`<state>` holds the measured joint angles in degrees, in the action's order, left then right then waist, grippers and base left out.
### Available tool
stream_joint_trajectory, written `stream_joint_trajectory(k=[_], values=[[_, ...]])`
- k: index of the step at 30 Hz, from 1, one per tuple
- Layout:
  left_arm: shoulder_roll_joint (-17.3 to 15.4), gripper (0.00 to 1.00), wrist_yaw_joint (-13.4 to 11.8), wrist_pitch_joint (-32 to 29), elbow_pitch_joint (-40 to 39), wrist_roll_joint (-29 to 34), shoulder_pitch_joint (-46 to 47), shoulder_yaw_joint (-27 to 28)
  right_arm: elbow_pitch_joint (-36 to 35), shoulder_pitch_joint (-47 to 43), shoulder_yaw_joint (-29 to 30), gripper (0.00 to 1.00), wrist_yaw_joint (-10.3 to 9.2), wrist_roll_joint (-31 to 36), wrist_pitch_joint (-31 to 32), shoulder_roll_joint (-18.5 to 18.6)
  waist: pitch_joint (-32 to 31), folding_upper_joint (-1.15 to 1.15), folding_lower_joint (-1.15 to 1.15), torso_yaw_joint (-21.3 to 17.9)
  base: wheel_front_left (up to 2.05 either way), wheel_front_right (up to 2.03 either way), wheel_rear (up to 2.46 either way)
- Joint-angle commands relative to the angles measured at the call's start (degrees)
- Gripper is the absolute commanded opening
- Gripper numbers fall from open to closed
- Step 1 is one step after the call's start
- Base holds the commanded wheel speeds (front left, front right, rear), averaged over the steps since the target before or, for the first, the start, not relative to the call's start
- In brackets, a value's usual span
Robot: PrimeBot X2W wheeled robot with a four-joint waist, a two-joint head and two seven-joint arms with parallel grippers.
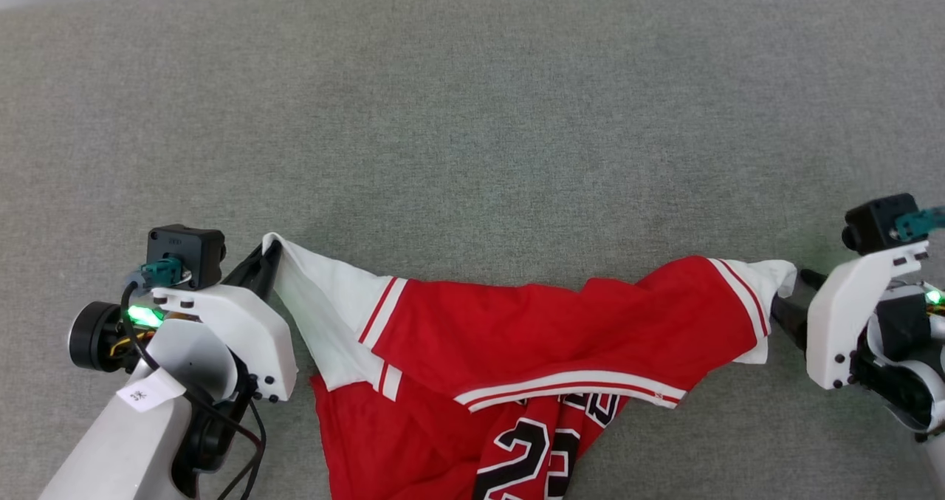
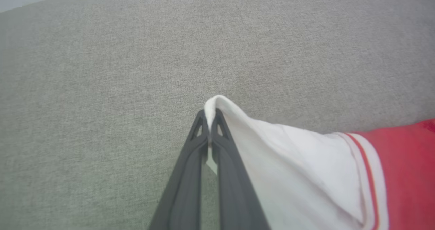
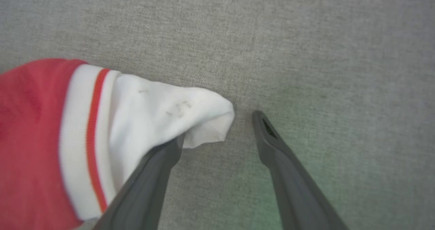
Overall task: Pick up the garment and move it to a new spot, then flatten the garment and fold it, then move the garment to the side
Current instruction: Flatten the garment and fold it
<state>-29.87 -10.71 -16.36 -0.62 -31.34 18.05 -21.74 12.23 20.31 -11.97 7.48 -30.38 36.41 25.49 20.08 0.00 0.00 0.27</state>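
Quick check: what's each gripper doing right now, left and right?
Left gripper: closed, pinching a white sleeve of the garment.
Right gripper: open; the other sleeve lies over one finger, not clamped.

The garment (image 1: 561, 337) lies stretched across the fabric surface (image 1: 472, 116) toward six o'clock, left gripper (image 1: 272, 250) at its nine o'clock end, right gripper (image 1: 791, 293) at three.

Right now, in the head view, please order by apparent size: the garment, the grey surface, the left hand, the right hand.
1. grey surface
2. garment
3. left hand
4. right hand
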Motion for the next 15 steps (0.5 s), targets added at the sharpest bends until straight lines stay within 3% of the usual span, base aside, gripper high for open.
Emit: stream_joint_trajectory(k=[1, 2, 3, 5, 15], values=[[0.21, 0.0, -0.3, 0.46, -0.12, -0.09, 0.69, 0.14, 2.36, -0.7, -4.0, 1.0, 0.1, -1.75, 3.05, -0.38, 0.38, 0.0, 0.0, 0.15, 0.0, 0.0, 0.0], [0.28, 0.0, -0.34, 0.42, -0.06, -0.22, 0.67, 0.17, 3.09, -0.9, -5.34, 1.0, 0.13, -2.53, 4.29, -0.35, 0.44, 0.0, 0.0, 0.19, 0.0, 0.0, 0.0], [0.39, 0.0, -0.35, 0.5, 0.0, -0.43, 0.65, 0.22, 3.51, -0.98, -6.46, 0.85, 0.16, -3.25, 5.35, -0.23, 0.47, 0.0, 0.0, 0.22, 0.0, 0.0, 0.0], [0.46, 0.0, -0.27, 0.51, 0.14, -0.64, 0.59, 0.29, 3.74, -0.49, -7.81, 0.0, 0.24, -4.5, 5.99, 0.27, 0.44, 0.0, 0.0, 0.24, 0.0, 0.0, 0.0], [0.85, 0.0, -0.33, 3.25, 0.89, -2.18, 0.33, 1.9, 0.59, 4.55, -3.78, 0.0, 0.0, -4.78, -0.98, 4.84, -3.39, 0.0, 0.0, -0.43, 0.0, 0.0, 0.0]])
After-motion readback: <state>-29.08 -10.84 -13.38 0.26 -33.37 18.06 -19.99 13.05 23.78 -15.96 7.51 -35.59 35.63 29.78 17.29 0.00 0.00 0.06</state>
